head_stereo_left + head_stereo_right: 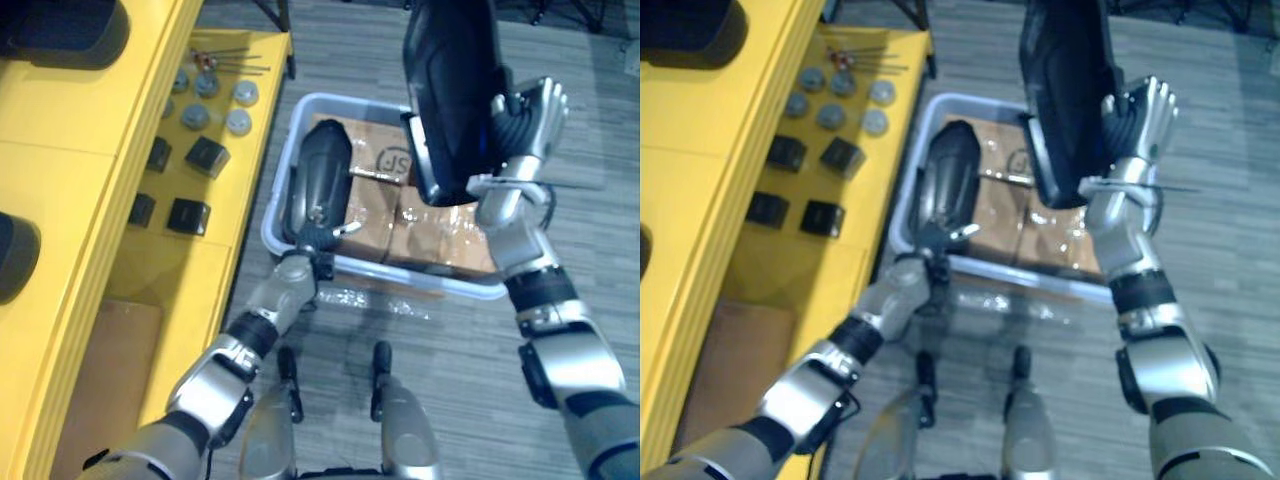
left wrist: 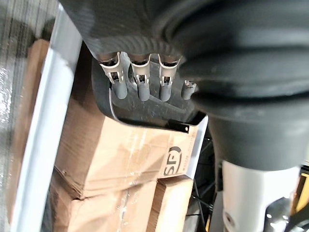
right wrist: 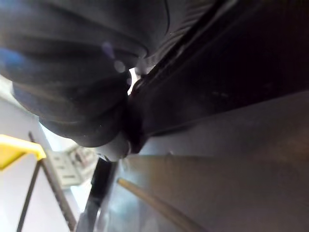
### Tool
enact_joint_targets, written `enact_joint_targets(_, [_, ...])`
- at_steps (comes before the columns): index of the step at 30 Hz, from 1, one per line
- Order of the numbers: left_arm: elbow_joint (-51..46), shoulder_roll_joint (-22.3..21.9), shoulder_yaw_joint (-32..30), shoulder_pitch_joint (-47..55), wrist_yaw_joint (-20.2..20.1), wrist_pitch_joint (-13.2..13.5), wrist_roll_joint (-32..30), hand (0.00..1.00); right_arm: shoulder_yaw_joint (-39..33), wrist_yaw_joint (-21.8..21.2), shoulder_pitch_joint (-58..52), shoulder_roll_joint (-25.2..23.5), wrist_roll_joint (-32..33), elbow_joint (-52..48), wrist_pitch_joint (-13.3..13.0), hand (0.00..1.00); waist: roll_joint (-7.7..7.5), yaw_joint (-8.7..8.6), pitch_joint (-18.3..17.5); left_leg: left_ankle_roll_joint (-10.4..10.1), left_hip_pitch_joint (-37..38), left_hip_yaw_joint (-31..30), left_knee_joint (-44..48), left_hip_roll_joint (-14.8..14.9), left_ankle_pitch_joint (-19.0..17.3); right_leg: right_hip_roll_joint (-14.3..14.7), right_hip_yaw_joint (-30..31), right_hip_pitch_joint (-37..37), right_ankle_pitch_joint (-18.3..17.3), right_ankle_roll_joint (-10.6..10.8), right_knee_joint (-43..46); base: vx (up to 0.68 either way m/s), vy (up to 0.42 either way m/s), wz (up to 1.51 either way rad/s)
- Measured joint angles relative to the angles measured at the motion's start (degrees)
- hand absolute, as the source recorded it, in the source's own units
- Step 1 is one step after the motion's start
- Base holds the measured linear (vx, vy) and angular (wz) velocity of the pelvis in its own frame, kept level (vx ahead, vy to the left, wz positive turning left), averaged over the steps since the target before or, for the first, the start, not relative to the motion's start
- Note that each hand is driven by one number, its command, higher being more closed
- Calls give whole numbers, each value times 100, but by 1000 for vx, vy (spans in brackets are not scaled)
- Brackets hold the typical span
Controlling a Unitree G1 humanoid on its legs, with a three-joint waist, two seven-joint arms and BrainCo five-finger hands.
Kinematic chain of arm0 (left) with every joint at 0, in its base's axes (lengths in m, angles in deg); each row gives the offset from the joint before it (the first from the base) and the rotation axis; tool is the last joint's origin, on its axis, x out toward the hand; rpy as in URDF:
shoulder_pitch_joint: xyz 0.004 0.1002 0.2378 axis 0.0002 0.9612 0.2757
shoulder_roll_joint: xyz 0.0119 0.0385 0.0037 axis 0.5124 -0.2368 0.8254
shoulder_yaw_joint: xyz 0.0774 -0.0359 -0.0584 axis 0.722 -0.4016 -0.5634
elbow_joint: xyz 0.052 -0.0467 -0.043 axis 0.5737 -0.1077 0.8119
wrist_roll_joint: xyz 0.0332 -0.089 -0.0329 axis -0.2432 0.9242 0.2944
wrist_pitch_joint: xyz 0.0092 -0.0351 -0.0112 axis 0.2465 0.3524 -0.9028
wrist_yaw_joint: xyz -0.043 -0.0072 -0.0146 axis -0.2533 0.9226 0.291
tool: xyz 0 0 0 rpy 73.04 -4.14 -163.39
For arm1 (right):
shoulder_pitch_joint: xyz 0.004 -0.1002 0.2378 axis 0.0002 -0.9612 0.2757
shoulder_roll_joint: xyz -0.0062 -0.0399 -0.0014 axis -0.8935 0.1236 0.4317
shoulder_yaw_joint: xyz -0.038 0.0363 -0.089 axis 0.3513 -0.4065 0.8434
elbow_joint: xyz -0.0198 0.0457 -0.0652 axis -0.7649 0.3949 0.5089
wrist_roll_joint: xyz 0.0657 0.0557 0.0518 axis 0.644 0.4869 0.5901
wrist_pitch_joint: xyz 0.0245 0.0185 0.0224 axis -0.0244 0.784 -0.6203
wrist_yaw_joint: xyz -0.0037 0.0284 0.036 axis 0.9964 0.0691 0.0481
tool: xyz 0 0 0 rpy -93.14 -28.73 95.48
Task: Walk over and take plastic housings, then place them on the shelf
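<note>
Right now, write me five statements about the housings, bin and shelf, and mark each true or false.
1. The left hand grips a rounded black plastic housing over the pale grey plastic bin. True.
2. The right hand is empty. False: it holds a second black plastic housing raised above the bin.
3. The bin stands on the yellow shelf. False: it stands on the grey floor beside it.
4. Brown cardboard boxes lie in the bin. True.
5. Small black blocks and grey round caps sit on the shelf. True.
</note>
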Motion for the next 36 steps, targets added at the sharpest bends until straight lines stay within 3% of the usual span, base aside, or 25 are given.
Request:
enact_joint_targets(6, [44,-60,-39,-46,-96,238,403,0,241,97,-6,-179,-231,1,-149,100,6,6,3,8,-93,-35,92,2,-11,-3,-6,-68,-20,9,67,-3,2,1])
enact_joint_targets(10, [102,-165,-171,-47,-464,320,1149,0,384,122,-84,-267,-386,1,-224,100,9,45,5,11,-230,-112,233,4,-48,-2,-24,-143,-61,12,139,-20,11,6])
enact_joint_targets(17, [121,-200,-163,-37,-960,468,1727,0,532,196,-307,-364,-504,-2,-232,100,23,119,12,26,-297,-123,309,-1,-67,-14,-28,-182,-54,20,162,0,0,0])
enact_joint_targets(24, [-41,-251,-149,111,-880,589,1677,0,788,198,-450,-371,-733,-59,-248,100,24,129,13,29,-286,-124,320,-2,-69,-16,-28,-172,-53,22,172,0,0,0])
enact_joint_targets(36, [-159,-292,-157,400,-237,623,883,0,888,380,-727,-460,-962,-729,-393,100,43,138,23,27,-270,-132,323,0,-74,-15,-36,-144,-51,25,167,0,0,0])
